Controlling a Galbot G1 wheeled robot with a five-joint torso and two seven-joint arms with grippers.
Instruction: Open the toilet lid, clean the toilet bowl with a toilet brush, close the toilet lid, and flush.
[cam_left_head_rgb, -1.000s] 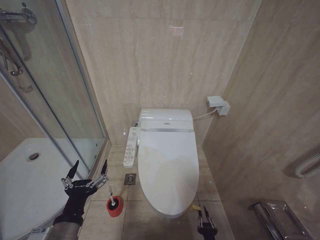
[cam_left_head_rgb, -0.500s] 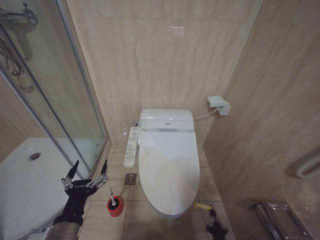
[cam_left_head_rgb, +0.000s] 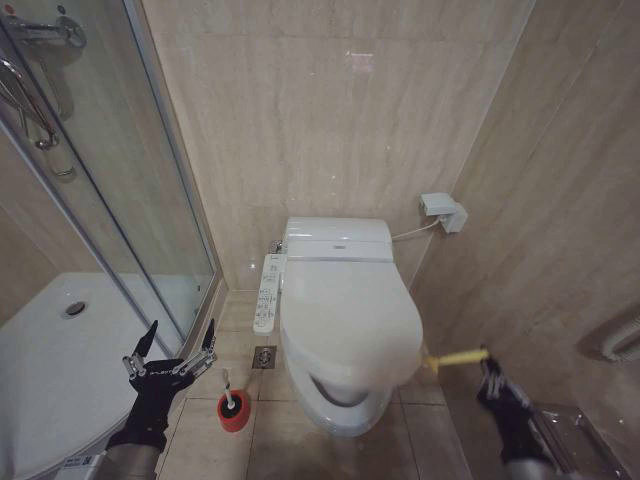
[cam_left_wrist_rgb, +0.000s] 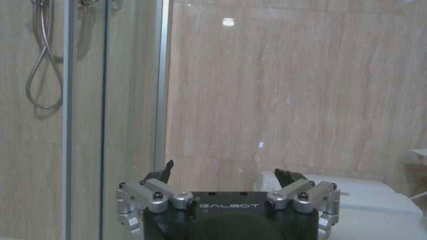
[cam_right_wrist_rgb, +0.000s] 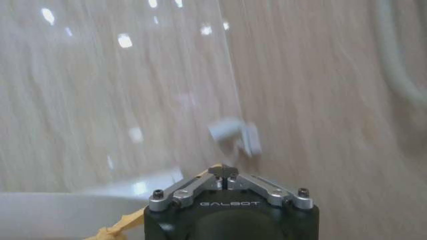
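My right claw (cam_left_head_rgb: 487, 368), pressed shut on the yellow tag (cam_left_head_rgb: 455, 358), had the toilet lid (cam_left_head_rgb: 347, 318) partly raised. My left claw (cam_left_head_rgb: 172, 349) hung spread near the toilet brush (cam_left_head_rgb: 228, 402); scrubbing, closing and flushing remained.

The large oval white plastic toilet lid (cam_left_head_rgb: 348, 318) is smooth and glossy, as is the white ceramic toilet bowl (cam_left_head_rgb: 345, 410) beneath it, while the short round red holder (cam_left_head_rgb: 232, 411) of the brush looks like matt plastic. Both the left gripper (cam_left_head_rgb: 178, 344) and right gripper (cam_right_wrist_rgb: 224, 171) have matt black bodies with brushed silver metal links. The beige stone-look wall tiles (cam_left_head_rgb: 300, 110) are polished and reflective, beside a clear glass shower screen (cam_left_head_rgb: 110, 170) in a shiny metal frame.
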